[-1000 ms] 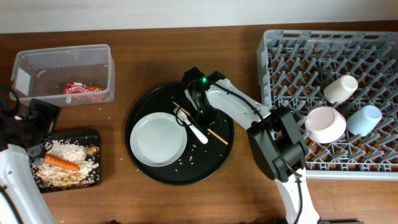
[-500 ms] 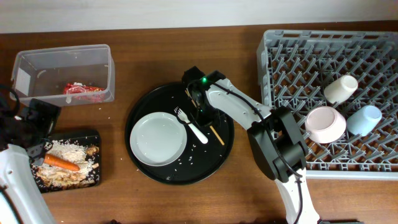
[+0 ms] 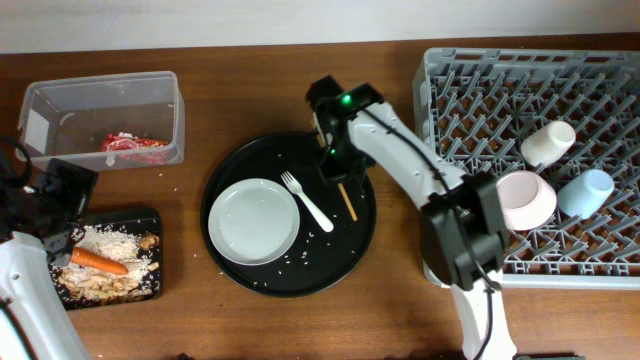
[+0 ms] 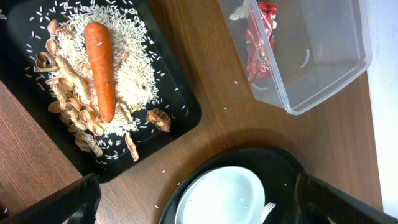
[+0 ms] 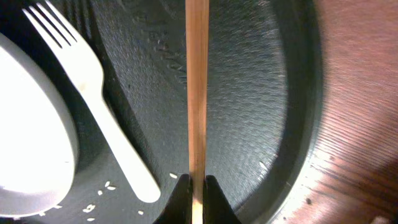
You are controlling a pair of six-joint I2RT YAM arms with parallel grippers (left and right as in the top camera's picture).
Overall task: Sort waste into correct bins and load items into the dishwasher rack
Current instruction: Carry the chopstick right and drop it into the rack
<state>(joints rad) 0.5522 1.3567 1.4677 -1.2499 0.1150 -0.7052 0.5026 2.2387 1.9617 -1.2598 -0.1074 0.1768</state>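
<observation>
Black tray (image 5: 255, 93) behind; chopstick (image 5: 197, 81) btm cut off, prob. gripped.

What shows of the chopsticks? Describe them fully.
The chopsticks look like one thin, straight stick of pale brown wood, clamped near its middle between the shut fingers of the right gripper. It reaches out over the round black tray, beside the white fork without touching it. Whether a second stick hides behind, or its tip touches the tray, cannot be told.

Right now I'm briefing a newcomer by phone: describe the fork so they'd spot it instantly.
Find the big round black tray mid-table. Just right of its pale grey plate lies the white fork. Unlike the thin wooden chopstick beside it, it is white and pronged.
</observation>
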